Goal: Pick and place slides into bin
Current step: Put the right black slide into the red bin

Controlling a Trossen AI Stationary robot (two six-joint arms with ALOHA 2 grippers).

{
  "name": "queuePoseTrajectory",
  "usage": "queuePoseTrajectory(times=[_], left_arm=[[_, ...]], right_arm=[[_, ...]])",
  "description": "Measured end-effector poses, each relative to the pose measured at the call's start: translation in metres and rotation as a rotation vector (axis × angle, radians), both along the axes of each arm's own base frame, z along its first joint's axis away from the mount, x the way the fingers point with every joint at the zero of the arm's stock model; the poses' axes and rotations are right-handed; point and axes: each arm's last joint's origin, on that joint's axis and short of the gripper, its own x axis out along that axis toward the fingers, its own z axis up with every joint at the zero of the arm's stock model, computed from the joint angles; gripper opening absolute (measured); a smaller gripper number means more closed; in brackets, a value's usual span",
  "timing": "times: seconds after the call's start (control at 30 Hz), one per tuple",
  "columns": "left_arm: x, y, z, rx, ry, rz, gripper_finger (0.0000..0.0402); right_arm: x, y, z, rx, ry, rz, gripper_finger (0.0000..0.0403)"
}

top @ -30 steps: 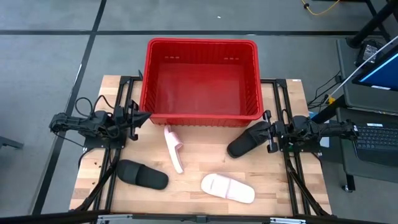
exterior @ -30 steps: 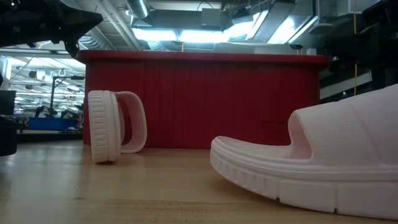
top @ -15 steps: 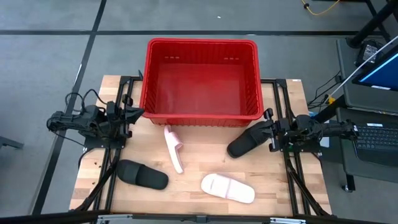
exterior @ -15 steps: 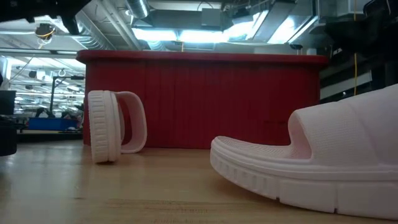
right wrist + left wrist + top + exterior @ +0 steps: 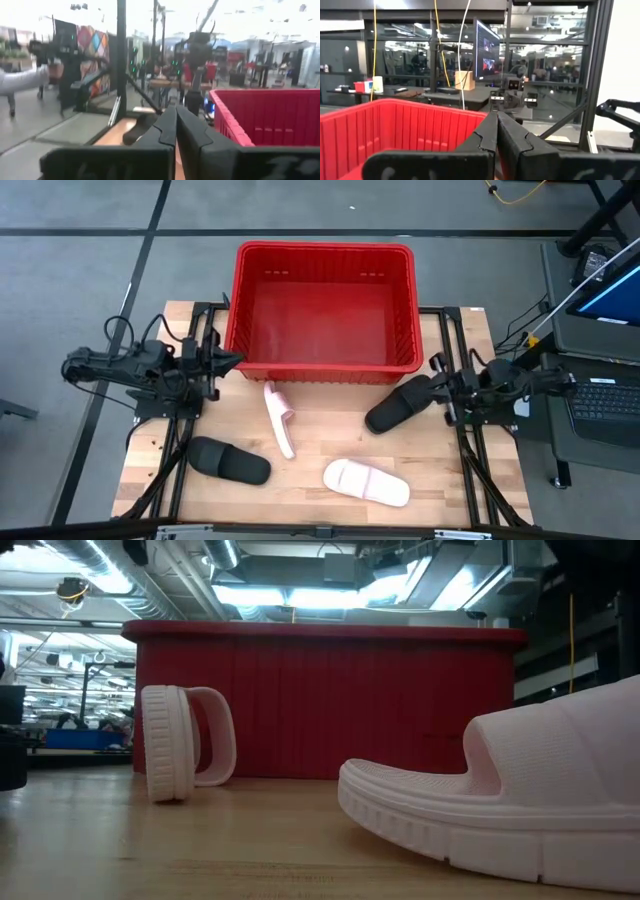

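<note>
I read this as pre-pick. The large red slotted plastic bin (image 5: 322, 308), upper centre, is empty; four slides lie below it. Left gripper (image 5: 232, 361) and right gripper (image 5: 432, 385) are clenched, empty. Next: open the right jaws over the matte black open-toe slide (image 5: 398, 404) beside them.

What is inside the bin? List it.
Nothing: the high view shows the bin with a bare red floor. All four slides lie on the table. Only the strip of floor under the near wall is hidden.
</note>
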Motion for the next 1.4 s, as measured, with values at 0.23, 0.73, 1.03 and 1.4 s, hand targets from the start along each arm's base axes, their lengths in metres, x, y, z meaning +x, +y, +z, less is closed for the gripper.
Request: queuePoseTrajectory(times=[0.23,0.73,1.03,1.4], left_arm=[[0.011,-0.003,0.005,-0.027,0.064,-0.032,0.0002],[0.034,-0.03,0.018,-0.034,0.243,-0.068,0.0002],[0.048,-0.052,0.041,-0.033,0.486,-0.057,0.0002],[0.057,-0.066,0.045,0.1,0.586,-0.12,0.0002]], right_arm=[[0.004,0.002,0.041,0.003,0.236,0.0,0.0013],[0.051,0.041,0.103,0.009,0.611,0.141,0.0013],[0.084,0.072,0.11,0.018,0.843,0.022,0.0013],[0.114,0.095,0.094,0.016,0.924,0.014,0.0013]])
